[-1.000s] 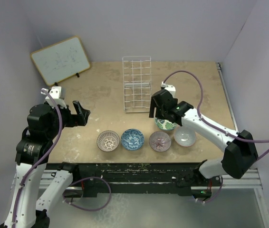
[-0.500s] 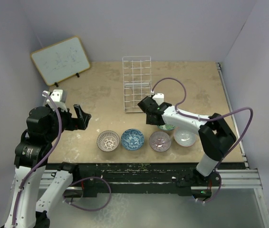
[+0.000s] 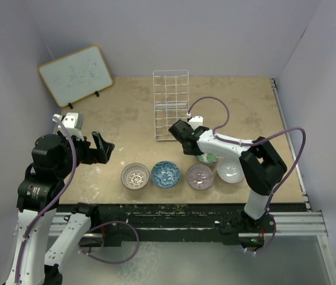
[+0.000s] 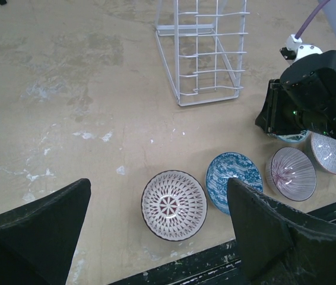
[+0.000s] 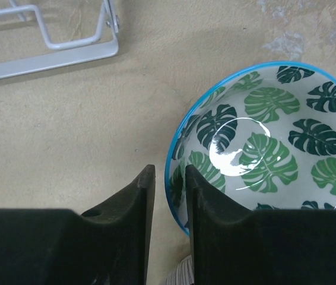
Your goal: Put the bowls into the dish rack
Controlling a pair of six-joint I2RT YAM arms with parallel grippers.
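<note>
Four bowls sit in a row near the front edge: brown-and-white [image 3: 135, 176], blue [image 3: 165, 174], mauve-pink [image 3: 199, 176] and pale pinkish-white [image 3: 230, 171]. The green-and-white bowl [image 3: 208, 158] sits just behind that row. My right gripper [image 5: 169, 169] straddles the left rim of the green-and-white bowl [image 5: 263, 148], one finger inside and one outside. Its jaws are narrow, with a sliver of table showing between the outer finger and the rim. My left gripper [image 4: 158, 184] hangs wide open and empty up to the left of and behind the brown-and-white bowl [image 4: 174, 205]. The dish rack [image 3: 171, 107] stands empty behind the bowls.
A framed whiteboard [image 3: 76, 74] leans at the back left corner. The dish rack's base bar [image 5: 49, 56] lies just beyond the right fingertips. The table's dark front edge [image 4: 174, 270] runs right below the bowl row.
The right arm swung left and down to the green-and-white bowl's left rim, and its jaws narrowed around that rim. The left arm barely moved and stayed wide open.
</note>
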